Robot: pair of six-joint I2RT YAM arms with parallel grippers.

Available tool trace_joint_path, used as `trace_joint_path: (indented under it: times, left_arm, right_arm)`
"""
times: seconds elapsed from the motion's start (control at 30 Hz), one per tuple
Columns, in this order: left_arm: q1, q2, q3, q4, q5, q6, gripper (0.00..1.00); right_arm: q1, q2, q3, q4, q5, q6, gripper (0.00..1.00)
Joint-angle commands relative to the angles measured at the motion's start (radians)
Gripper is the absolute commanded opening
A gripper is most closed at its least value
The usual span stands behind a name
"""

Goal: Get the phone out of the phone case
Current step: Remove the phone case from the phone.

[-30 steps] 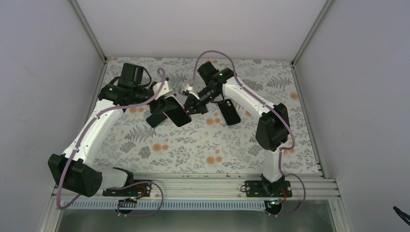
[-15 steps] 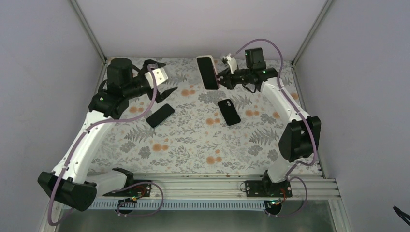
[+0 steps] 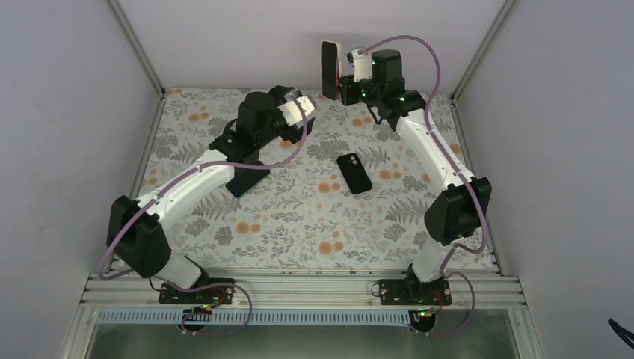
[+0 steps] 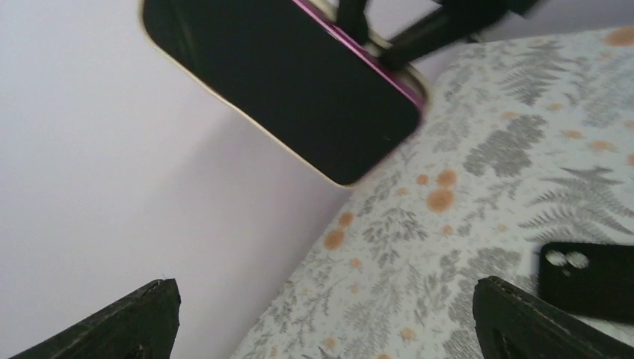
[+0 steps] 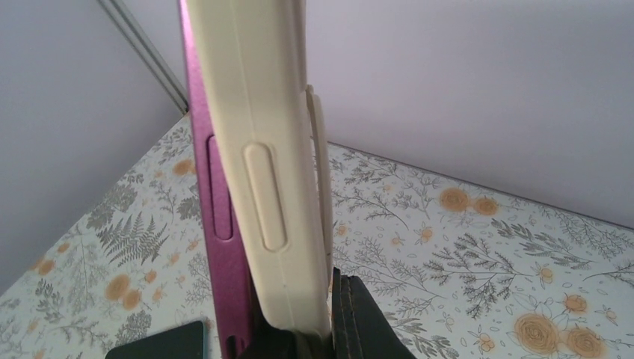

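Note:
My right gripper point(image 3: 340, 78) is shut on a magenta phone point(image 5: 217, 209) in a cream case point(image 5: 269, 172) and holds it upright, high by the back wall point(image 3: 329, 69). In the right wrist view the gripper point(image 5: 299, 329) pinches the lower end, and the magenta side shows beside the cream shell. My left gripper point(image 3: 306, 111) is open and empty, a little left of and below the phone. In the left wrist view its fingers point(image 4: 153, 321) stand wide apart, and the phone's dark screen point(image 4: 284, 82) is ahead, with no contact.
A black phone point(image 3: 354, 173) lies face down on the floral table mid-right; it also shows in the left wrist view point(image 4: 591, 280). Another black phone or case point(image 3: 247, 179) lies under the left arm. Grey walls close in the back and both sides.
The right gripper has carried the cased phone from table centre up and back to the wall. The left gripper let go, swung left, then came back toward the phone.

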Motion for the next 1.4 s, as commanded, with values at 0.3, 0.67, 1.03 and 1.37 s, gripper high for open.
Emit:
trace_joint_path:
  times: [0.3, 0.67, 1.03, 1.37]
  left_arm:
    - [-0.036, 0.207, 0.255, 0.079, -0.052, -0.073, 0.93]
    - [-0.038, 0.263, 0.308, 0.044, -0.02, -0.085, 0.89]
    - [-0.035, 0.313, 0.342, 0.084, -0.067, -0.07, 0.88]
    - [-0.034, 0.333, 0.306, 0.169, -0.247, -0.069, 0.82]
  right_arm:
    - [0.037, 0.028, 0.09, 0.054, 0.028, 0.054, 0.03]
    - [0.037, 0.066, 0.138, 0.044, 0.021, 0.043, 0.03]
    - [0.039, 0.056, 0.123, 0.054, -0.003, 0.044, 0.03]
    - [0.039, 0.019, 0.089, 0.066, -0.013, 0.051, 0.03]
